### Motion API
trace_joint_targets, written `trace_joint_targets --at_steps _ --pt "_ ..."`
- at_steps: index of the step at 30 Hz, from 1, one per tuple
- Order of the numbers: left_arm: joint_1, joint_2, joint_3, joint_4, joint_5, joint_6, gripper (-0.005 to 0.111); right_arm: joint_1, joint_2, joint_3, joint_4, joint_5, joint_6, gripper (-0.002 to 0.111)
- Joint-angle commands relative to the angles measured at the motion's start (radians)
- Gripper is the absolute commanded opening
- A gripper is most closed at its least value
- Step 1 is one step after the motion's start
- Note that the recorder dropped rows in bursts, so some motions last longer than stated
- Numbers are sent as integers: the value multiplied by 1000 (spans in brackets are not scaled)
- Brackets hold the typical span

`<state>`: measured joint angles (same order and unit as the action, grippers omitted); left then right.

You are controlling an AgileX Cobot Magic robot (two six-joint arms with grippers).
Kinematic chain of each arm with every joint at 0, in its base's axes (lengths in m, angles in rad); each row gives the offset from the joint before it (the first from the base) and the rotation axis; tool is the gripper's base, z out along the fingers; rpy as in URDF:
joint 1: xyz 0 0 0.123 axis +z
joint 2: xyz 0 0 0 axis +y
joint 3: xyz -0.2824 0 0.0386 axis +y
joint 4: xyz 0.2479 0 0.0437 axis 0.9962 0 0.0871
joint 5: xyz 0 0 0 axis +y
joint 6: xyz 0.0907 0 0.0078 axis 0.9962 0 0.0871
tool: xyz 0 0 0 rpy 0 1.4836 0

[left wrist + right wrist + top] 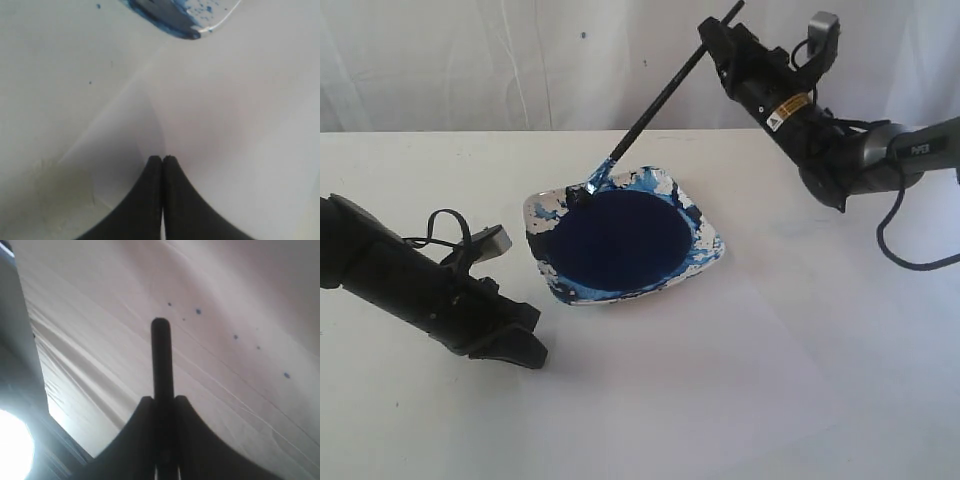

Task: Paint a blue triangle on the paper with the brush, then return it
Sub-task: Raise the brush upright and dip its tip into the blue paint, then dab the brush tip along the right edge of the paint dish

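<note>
Exterior view: the thin black brush (pixel 655 107) slants, bristles in the glossy, paint-smeared square dish (pixel 712 243); your right gripper (pixel 718 42) clamps its handle near the top. Your left gripper (pixel 525 345), jaws pressed together, holds nothing. White paper (pixel 240 130) edges barely show.

Left gripper (pixel 533 354) and right gripper (pixel 710 36) are showing matte black casings; right arm (pixel 840 165) is carrying a yellow label (pixel 788 108) and grey link (pixel 885 148).

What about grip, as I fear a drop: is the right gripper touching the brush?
Touching. The right wrist view shows the brush handle clamped between the right gripper's fingers.
</note>
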<state>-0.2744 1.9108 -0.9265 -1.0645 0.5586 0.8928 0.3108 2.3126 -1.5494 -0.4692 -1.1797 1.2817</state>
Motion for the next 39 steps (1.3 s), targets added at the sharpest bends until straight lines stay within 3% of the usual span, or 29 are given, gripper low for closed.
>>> trace_joint_targets --at_steps 1,16,19,21,26,39 --pt "-5 6 9 42 -17 4 0 -4 -75 9 -66 45 -63 0" --pt "-5 6 9 42 -17 4 0 30 -362 243 -61 143 -348 0" --pt "-5 6 9 42 -17 4 0 78 -362 266 112 316 -528 0" --pt "-5 6 9 42 -17 4 0 97 -362 274 184 325 -650 0" --pt "-5 6 9 42 -17 4 0 99 -362 274 419 427 -704 0" --pt "-5 6 9 42 -17 4 0 72 -383 270 571 649 -834 0"
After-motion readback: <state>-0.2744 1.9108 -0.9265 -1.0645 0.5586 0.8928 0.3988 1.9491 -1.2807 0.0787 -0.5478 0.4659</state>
